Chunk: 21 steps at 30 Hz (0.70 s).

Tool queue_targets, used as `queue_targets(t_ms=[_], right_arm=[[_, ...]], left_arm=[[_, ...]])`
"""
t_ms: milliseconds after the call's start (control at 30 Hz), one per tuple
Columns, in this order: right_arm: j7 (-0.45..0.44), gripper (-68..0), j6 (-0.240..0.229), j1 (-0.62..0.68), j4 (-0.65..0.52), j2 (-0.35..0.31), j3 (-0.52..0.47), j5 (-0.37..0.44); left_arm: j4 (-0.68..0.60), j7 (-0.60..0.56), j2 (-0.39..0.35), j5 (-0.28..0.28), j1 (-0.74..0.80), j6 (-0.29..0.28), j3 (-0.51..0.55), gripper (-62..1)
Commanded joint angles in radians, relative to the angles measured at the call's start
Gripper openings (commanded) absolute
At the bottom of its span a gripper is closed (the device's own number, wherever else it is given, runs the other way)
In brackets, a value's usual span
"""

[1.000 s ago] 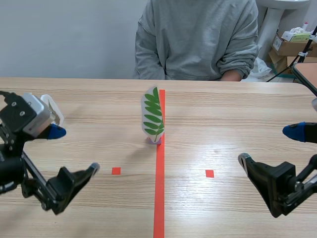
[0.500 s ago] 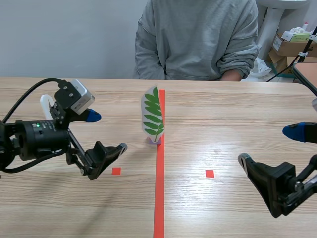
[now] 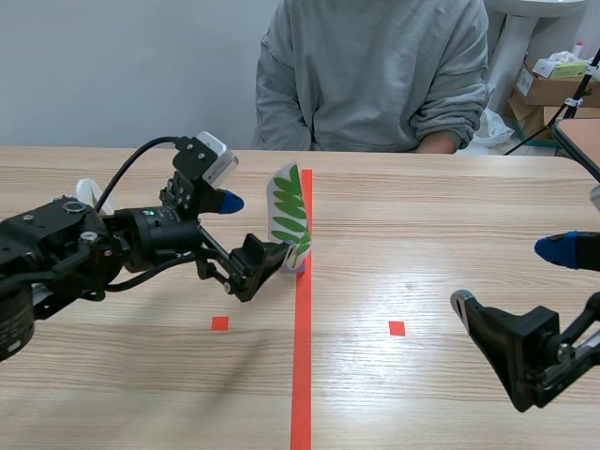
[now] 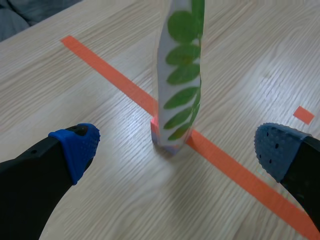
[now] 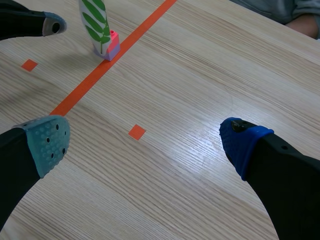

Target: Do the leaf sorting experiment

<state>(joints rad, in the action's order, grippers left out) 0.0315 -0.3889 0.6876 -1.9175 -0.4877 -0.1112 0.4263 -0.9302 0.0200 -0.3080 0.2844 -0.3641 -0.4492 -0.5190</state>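
On the wood surface [image 3: 450, 206], a seemingly light, bendy leaf card [image 3: 289, 216] stands on the tape line [image 3: 302, 375], ahead of the wide-open, empty left end effector [image 3: 251, 228], likely best pinched low by its base [image 4: 167, 142].

Ahead of your left claw [image 4: 176, 150], the leaf card [image 4: 181, 85] loses its top at the wrist view's edge; in the scene view the claw's lower finger [image 3: 261, 262] hides part of its base [image 3: 296, 267]

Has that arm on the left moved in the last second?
Yes. The left gripper has moved rightward and away from the robot, up to the leaf card on the orange line.
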Motion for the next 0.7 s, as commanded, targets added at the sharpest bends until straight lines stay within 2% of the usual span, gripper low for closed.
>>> queue_targets(t_ms=[0,167,333,567,667], right_arm=[[-0.015,-5.6,0.000,-0.010,-0.003,-0.002,-0.013,0.007],[-0.015,-5.6,0.000,-0.010,-0.003,-0.002,-0.013,0.007],[-0.015,-5.6,0.000,-0.010,-0.003,-0.002,-0.013,0.007],[-0.014,-5.6,0.000,-0.012,-0.003,-0.002,-0.013,0.007],[-0.014,-5.6,0.000,-0.015,-0.003,-0.002,-0.013,0.007]], left_arm=[[0.004,-0.023,0.025,0.006,-0.029,-0.004,-0.002,1.4],[0.077,-0.031,0.085,-0.002,-0.077,-0.003,-0.022,1.4],[0.130,-0.033,0.133,-0.053,-0.105,-0.004,-0.042,1.4],[0.138,-0.052,0.141,-0.142,-0.104,-0.003,-0.057,1.4],[0.139,-0.054,0.138,-0.149,-0.104,-0.003,-0.057,1.4]])
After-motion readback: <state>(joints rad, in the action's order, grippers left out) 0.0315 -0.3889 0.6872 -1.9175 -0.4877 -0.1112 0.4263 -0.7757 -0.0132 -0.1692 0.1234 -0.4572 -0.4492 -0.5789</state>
